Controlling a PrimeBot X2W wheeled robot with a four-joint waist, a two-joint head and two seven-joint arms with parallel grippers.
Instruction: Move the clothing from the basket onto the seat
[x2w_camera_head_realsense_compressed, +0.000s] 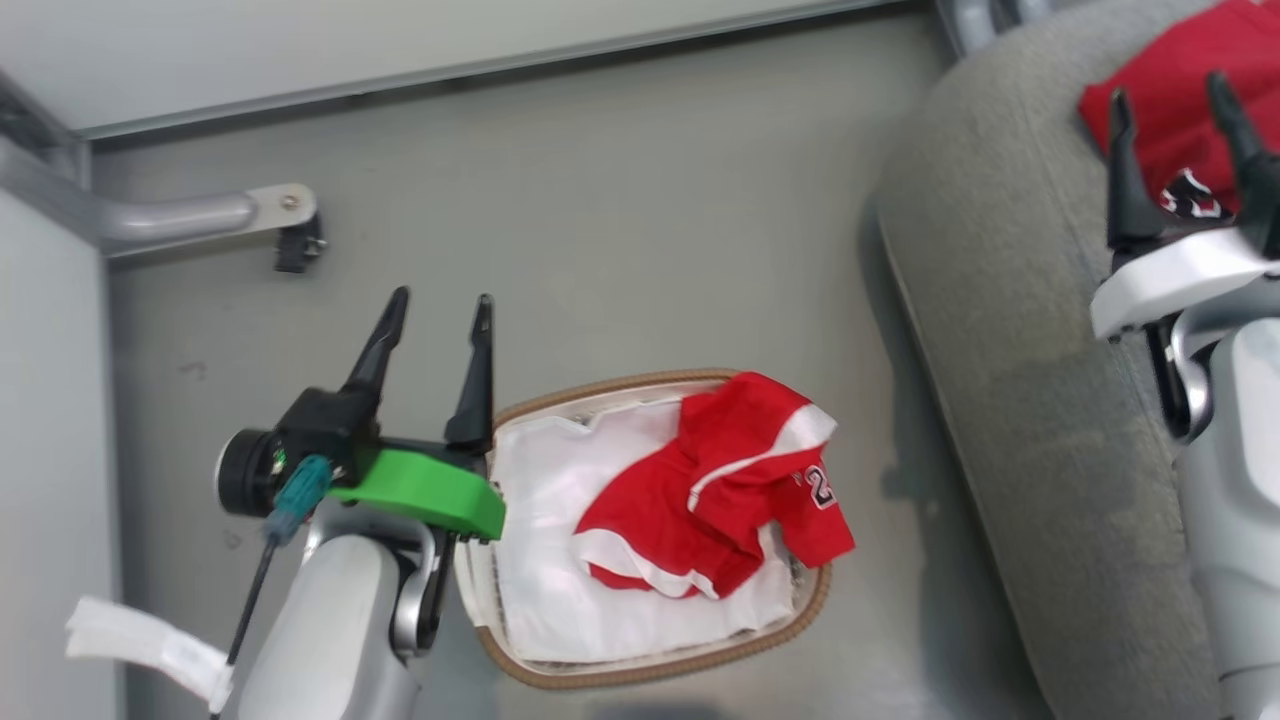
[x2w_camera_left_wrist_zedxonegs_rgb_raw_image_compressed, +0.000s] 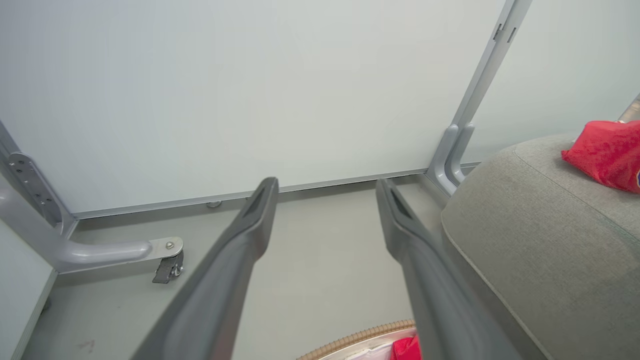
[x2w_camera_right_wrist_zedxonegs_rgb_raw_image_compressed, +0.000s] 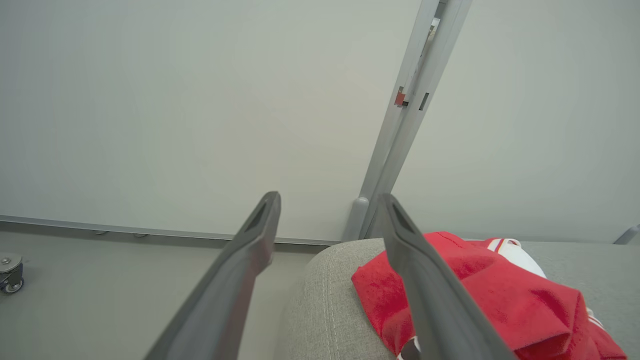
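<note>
One red jersey (x2w_camera_head_realsense_compressed: 725, 490) with white trim lies crumpled in the white basket (x2w_camera_head_realsense_compressed: 540, 672), on its white liner cloth and draped over the far right rim. A second red jersey (x2w_camera_head_realsense_compressed: 1175, 70) rests on the grey seat (x2w_camera_head_realsense_compressed: 1000, 300) at the upper right, also seen as a red jersey (x2w_camera_right_wrist_zedxonegs_rgb_raw_image_compressed: 500, 300) on the seat (x2w_camera_right_wrist_zedxonegs_rgb_raw_image_compressed: 325, 310) in the right wrist view. My right gripper (x2w_camera_head_realsense_compressed: 1170, 95) stands open just above that jersey, nothing between its fingers. My left gripper (x2w_camera_head_realsense_compressed: 440, 305) is open over the floor at the basket's left rim, empty. The seat (x2w_camera_left_wrist_zedxonegs_rgb_raw_image_compressed: 550, 250) and jersey (x2w_camera_left_wrist_zedxonegs_rgb_raw_image_compressed: 607, 152) show in the left wrist view.
A grey metal frame leg with a caster (x2w_camera_head_realsense_compressed: 290, 235) juts onto the floor at the upper left. White partition panels (x2w_camera_head_realsense_compressed: 400, 40) close off the back and left. Bare grey floor (x2w_camera_head_realsense_compressed: 650, 220) lies between basket, seat and wall.
</note>
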